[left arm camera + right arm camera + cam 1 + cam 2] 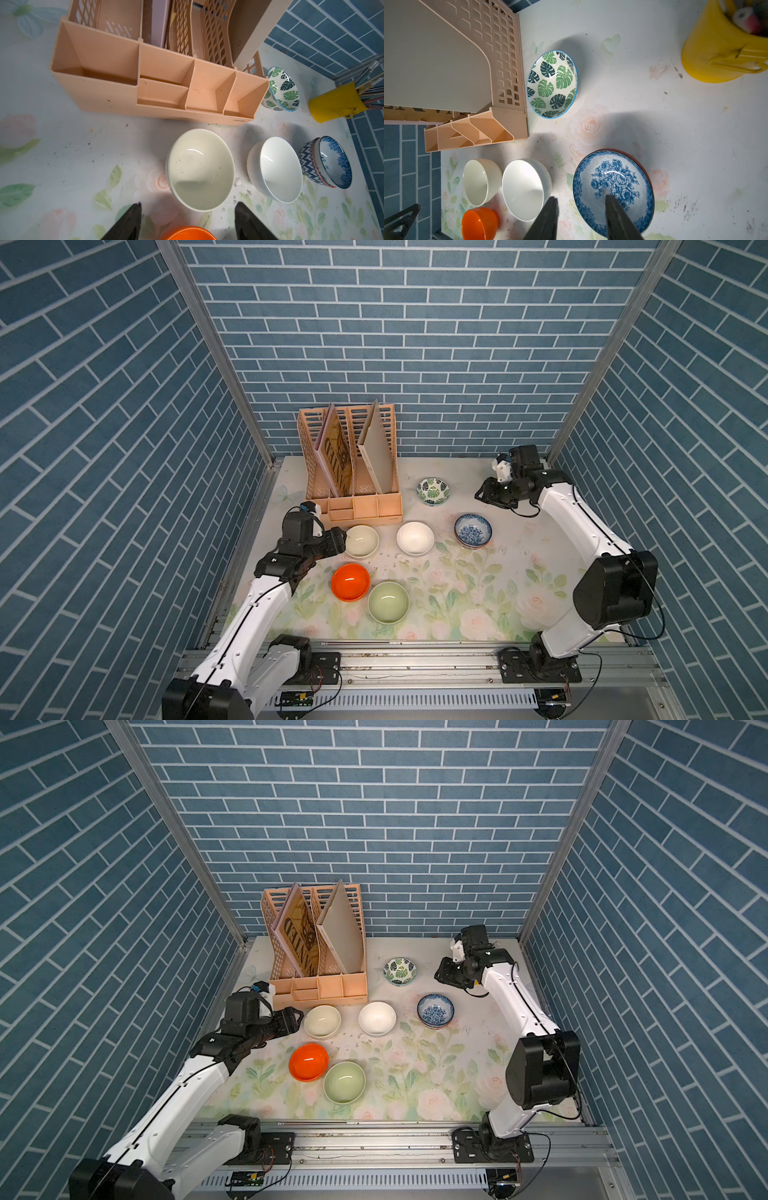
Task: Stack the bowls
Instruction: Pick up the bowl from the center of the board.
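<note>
Left gripper (188, 205) has its two fingers spread wide with nothing between them. It sits at 9 o'clock of the cream bowl (362, 541), pointing at it. The bowl's near rim is well below the fingertips and touches neither. Right gripper (580, 197) has its two fingers partly apart and pinches nothing (it is at 1 o'clock on the table (457, 605), taking the back wall as 12). Its wrist view looks down across the rim of the blue bowl (472, 530).

Seven bowls, all upright. Five stand alone: cream at 9 o'clock, the white bowl (414, 538) near the centre, the leaf bowl (433, 491) at 12, the orange bowl (350, 581) at 8 and the green bowl (388, 601) at 7. The last two are just beside each other. The other two make one stack at 2 o'clock: the blue bowl sits inside the geometric bowl (306, 158), whose red rim shows around it.

One organizer (376, 506) stands at 11 o'clock with two boards (376, 456) upright in it. One yellow cup (334, 104) stands by the wall past the leaf bowl (seen only in the wrist views).
</note>
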You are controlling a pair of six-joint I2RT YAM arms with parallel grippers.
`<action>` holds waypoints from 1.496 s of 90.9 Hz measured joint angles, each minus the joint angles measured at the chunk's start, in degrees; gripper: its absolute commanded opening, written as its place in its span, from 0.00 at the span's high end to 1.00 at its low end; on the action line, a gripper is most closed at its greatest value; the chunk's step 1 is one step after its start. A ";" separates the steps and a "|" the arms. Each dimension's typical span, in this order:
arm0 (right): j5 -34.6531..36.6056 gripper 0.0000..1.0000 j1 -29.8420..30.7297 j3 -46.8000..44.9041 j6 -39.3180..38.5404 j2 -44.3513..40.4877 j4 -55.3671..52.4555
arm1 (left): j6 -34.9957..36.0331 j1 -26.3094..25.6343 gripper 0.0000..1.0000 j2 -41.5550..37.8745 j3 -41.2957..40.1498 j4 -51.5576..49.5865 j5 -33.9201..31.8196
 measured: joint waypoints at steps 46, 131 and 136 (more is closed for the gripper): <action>10.32 0.59 4.17 -37.09 2.93 -37.53 20.52 | -3.78 -3.96 0.46 10.88 1.20 -2.73 -4.63; 9.90 0.59 3.93 -46.58 4.46 -43.43 38.38 | -4.61 -4.44 0.57 22.60 6.27 -1.31 -6.47; 9.90 0.59 3.93 -46.58 4.46 -43.41 38.38 | -4.42 -4.50 0.60 23.80 6.91 -1.05 -6.75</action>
